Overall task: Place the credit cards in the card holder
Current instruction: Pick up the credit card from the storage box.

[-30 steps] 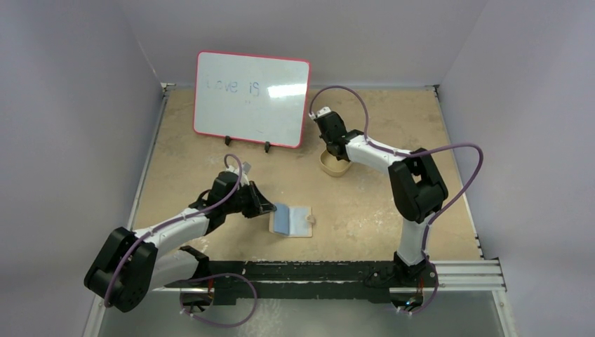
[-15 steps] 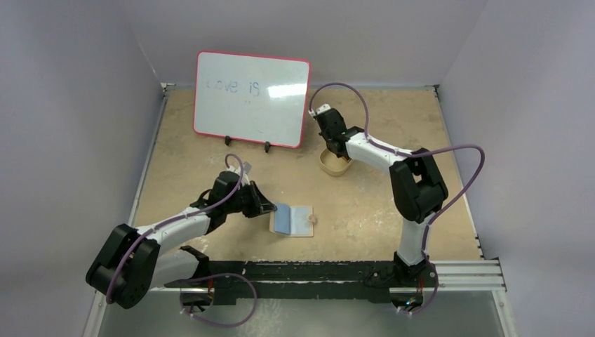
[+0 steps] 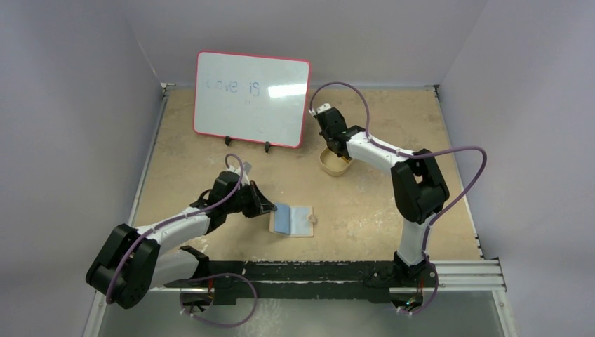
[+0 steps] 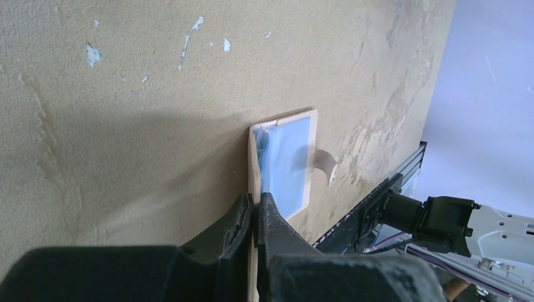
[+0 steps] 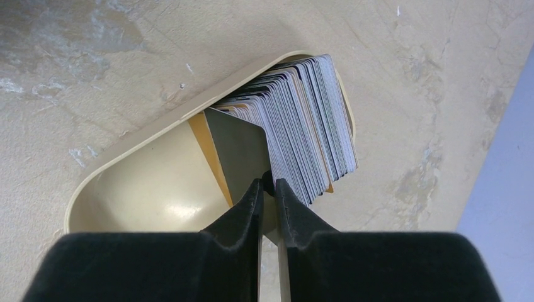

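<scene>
Left gripper [image 4: 257, 211] — we see its fingers pinched together on one edge of the holder [image 3: 291, 220], which lies open on the table [image 3: 386, 105] | Right gripper [image 5: 267, 189] — fingers closed, it seems, on the front card [image 5: 239, 151] of the cards [image 5: 308, 119] standing in the dish [image 5: 145, 189]

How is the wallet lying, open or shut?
Open: the wallet lies spread flat, bluish inside facing up. The left gripper pinches its edge.

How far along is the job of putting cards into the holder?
Done: the tan leather bifold card holder lies open, its edge pinched by the left fingers. In hand: the right fingers grip one grey card from the stack in the tan oval dish. Left: carry it over and slot it in; the others too.
</scene>
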Available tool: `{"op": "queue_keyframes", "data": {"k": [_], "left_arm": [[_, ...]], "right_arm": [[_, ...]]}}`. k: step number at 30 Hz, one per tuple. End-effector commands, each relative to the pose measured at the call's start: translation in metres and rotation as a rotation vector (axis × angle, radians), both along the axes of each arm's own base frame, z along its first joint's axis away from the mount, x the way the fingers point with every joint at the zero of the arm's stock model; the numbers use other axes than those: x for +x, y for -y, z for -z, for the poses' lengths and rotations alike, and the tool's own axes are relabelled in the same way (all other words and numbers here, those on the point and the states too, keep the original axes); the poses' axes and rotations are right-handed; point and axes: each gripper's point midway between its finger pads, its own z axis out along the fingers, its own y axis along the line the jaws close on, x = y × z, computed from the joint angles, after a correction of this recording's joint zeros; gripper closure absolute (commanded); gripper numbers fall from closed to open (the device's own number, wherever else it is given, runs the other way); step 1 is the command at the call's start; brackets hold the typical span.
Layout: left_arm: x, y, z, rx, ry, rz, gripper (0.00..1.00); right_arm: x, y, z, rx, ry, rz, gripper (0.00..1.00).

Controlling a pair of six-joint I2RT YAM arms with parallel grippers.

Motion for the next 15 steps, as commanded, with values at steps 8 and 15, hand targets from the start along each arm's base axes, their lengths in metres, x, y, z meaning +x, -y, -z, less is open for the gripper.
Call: {"op": "queue_keyframes", "data": {"k": [8,15], "left_arm": [[0.008,0.007,-0.018,-0.034,0.054,0.014,1.0],[0.008,0.007,-0.021,-0.033,0.058,0.016,1.0]], "right_arm": [[0.011,-0.005,-0.024,0.027,0.053,-0.026,0.93],[0.018,-0.004,-0.02,0.016,0.047,-0.022,0.88]]}}
